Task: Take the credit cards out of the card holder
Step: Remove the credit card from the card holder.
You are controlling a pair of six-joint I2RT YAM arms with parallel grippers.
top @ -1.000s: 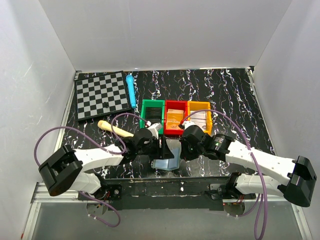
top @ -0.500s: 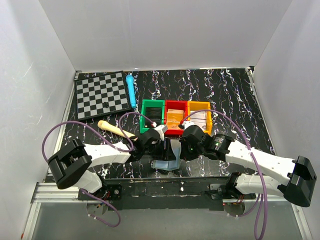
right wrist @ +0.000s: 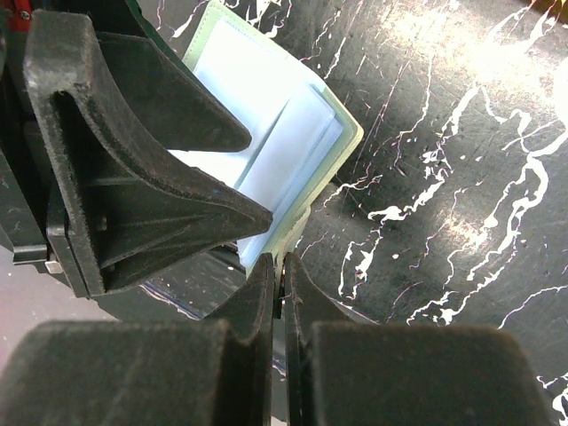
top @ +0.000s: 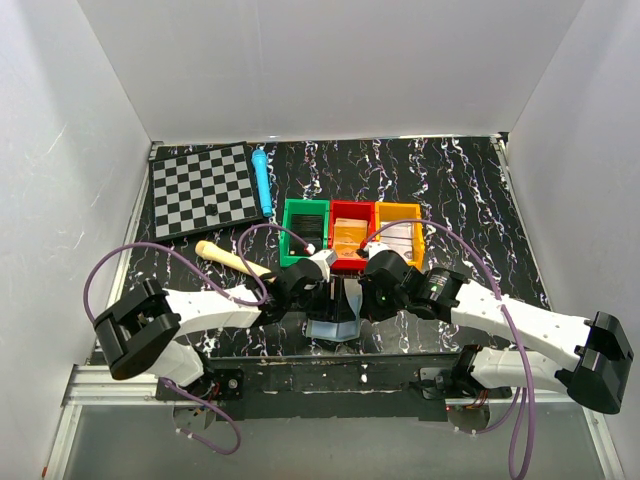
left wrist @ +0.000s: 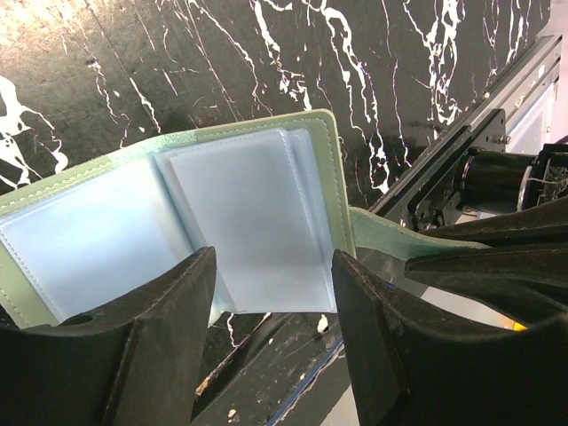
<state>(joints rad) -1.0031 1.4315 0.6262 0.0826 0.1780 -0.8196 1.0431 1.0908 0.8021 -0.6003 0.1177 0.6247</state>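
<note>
The left arm (top: pixel 215 300) has barely moved its wrist since a second ago, and we still see it parked over the holder (top: pixel 331 328). The right arm (top: pixel 500 315) has not budged.

Above the black marbled table (top: pixel 470 200), the holder hangs open at the near edge, between the two wrists and just in front of the three bins (top: pixel 352 205). From the left wrist we get both pale blue panels (left wrist: pixel 89 240) facing up, a green border round them.

The left claw (left wrist: pixel 273 257) stands roughly half open, fingers either side of the right-hand panel, above it and gripping nothing. The right claw (right wrist: pixel 277 266) is closed tight, and we read it as pinching the holder's green edge at the side tab (left wrist: pixel 390 244), holding it up off the table.

So what does this mean? We judge the bracing is done and the picking claw is finally lined up. The next move looks like a drop onto that right pocket to pinch a card's edge and slide it out. Whether the pale sheet in that pocket is a card or only a sleeve, we cannot tell. No card is out yet.
</note>
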